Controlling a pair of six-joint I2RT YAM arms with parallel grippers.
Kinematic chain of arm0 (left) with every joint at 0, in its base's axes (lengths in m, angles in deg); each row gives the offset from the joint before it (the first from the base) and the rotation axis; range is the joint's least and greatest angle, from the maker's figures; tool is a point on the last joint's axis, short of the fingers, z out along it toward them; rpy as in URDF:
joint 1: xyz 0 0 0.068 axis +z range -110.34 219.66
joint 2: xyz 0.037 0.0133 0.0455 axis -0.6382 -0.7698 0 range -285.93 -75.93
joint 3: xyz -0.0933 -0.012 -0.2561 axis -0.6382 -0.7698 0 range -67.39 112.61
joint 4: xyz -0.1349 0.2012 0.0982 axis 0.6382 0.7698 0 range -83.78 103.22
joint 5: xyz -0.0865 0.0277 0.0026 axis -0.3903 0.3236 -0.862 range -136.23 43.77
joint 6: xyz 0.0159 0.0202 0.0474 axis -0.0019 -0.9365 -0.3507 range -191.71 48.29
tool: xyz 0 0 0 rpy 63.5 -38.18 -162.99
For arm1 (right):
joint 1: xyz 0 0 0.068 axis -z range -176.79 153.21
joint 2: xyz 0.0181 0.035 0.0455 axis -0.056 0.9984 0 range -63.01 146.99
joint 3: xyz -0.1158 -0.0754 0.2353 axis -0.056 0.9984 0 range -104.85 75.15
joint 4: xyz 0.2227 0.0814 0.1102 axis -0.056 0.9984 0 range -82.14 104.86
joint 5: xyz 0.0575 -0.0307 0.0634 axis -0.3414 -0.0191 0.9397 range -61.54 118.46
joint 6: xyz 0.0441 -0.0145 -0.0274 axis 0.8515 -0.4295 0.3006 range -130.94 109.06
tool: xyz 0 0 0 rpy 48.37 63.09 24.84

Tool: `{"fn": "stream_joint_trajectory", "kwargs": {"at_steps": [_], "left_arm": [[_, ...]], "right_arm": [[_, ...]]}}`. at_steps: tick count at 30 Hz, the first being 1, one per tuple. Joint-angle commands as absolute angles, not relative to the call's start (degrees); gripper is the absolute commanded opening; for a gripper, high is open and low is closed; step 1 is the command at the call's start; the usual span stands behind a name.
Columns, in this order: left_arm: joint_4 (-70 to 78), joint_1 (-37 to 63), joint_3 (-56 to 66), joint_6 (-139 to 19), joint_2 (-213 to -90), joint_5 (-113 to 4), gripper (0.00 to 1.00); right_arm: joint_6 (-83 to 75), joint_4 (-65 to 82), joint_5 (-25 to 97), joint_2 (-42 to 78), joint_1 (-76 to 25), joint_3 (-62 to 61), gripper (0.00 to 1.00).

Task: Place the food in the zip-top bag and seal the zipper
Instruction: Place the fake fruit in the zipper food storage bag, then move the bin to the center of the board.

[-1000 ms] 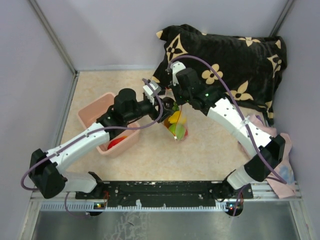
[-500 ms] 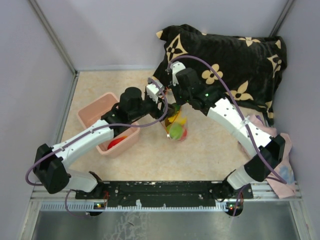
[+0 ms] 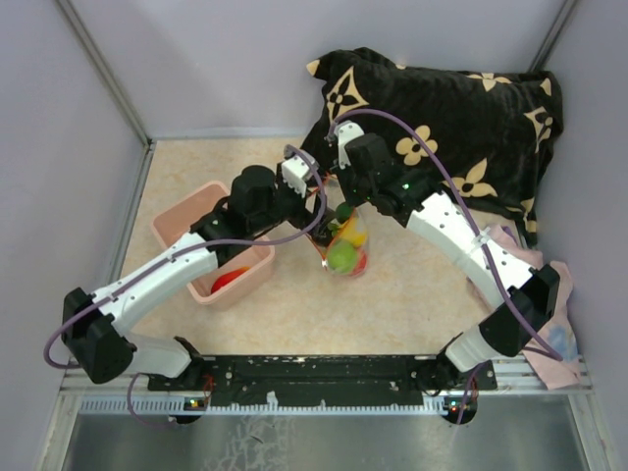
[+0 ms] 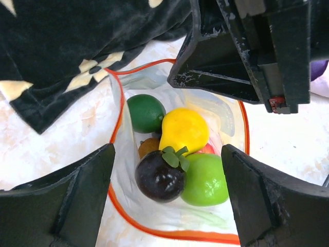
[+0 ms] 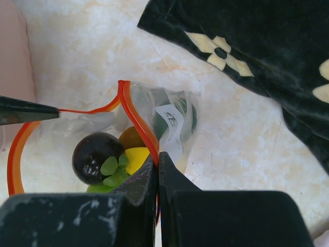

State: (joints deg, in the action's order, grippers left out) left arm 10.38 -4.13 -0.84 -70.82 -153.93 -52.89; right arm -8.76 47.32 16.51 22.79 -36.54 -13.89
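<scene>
Zipper red-orange; food dark green, yellow, dark brown, light green; cloth black, cream flowers.

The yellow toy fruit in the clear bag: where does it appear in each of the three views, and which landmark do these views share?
Top external: the yellow fruit is near the centre of the picture.
Left wrist: in the middle, inside the zip-top bag.
Right wrist: low, left of centre, partly hidden.
Shared landmark: the black flowered cloth.
</scene>
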Motion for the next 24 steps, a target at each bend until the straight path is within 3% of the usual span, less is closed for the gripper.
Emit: {"fn": "stream_joint_trajectory", "kwargs": {"at_steps": [1, 17, 24], "left_arm": [[19.49, -4.35, 3.13, -66.68, -149.41, -48.19, 0.91], [49.22, -1.21, -6.03, -40.30, -137.79, -35.80, 0.96], [46.13, 5.63, -11.84, -40.01, -138.43, -43.45, 0.98]], "right_arm": [[-8.66, 45.48, 15.55, 21.41, -36.82, -16.59, 0.00], [-9.62, 44.98, 14.28, 21.95, -36.82, -14.96, 0.00], [-9.54, 44.47, 14.80, 22.33, -36.85, -13.49, 0.00]]}}
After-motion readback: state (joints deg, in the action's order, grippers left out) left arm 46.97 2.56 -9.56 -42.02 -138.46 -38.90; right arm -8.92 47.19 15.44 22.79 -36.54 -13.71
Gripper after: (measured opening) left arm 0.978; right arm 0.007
